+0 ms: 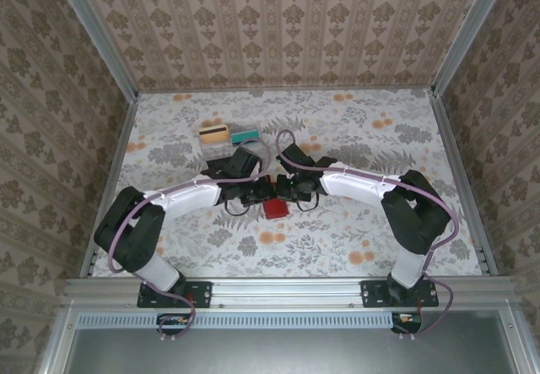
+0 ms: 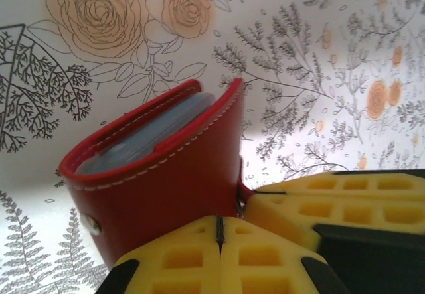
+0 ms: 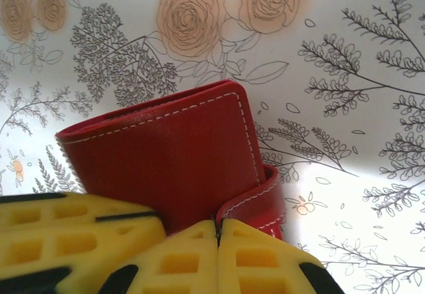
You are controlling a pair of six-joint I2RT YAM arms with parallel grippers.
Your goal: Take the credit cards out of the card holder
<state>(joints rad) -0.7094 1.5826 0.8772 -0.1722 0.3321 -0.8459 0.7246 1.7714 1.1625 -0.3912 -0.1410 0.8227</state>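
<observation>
Left gripper (image 2: 219,227): your jaws are pressed together, only a thin dark seam between the yellow pads. They are clamped on the lower edge of the card holder (image 2: 166,174), on its red outer cover.

Right gripper (image 3: 218,227): your jaws are closed the same way, with a hairline seam. They bite the card holder where the small red tab (image 3: 260,198) wraps round its edge. In the left wrist view, the right fingers (image 2: 332,201) come in from the side and meet that same corner, just beside the left pads.

Card holder: pinched between your two grippers at the middle of the table (image 1: 380,222), with both wrists converging on it from either side. The covers are parted a little. A grey-blue lining (image 2: 153,135) shows between them, along with pale layers whose make-up you cannot tell from here. White stitching runs along the red edges, and a metal snap stud (image 2: 95,225) sits on the cover near the left pads. You cannot tell whether it rests on the table or is raised off it.

Beyond the card holder, toward the far wall and off to the left, a tan card (image 1: 214,132) with a dark stripe lies well apart from it. A teal card (image 1: 245,136) lies just beside the tan one, on the side nearer the card holder.
</observation>
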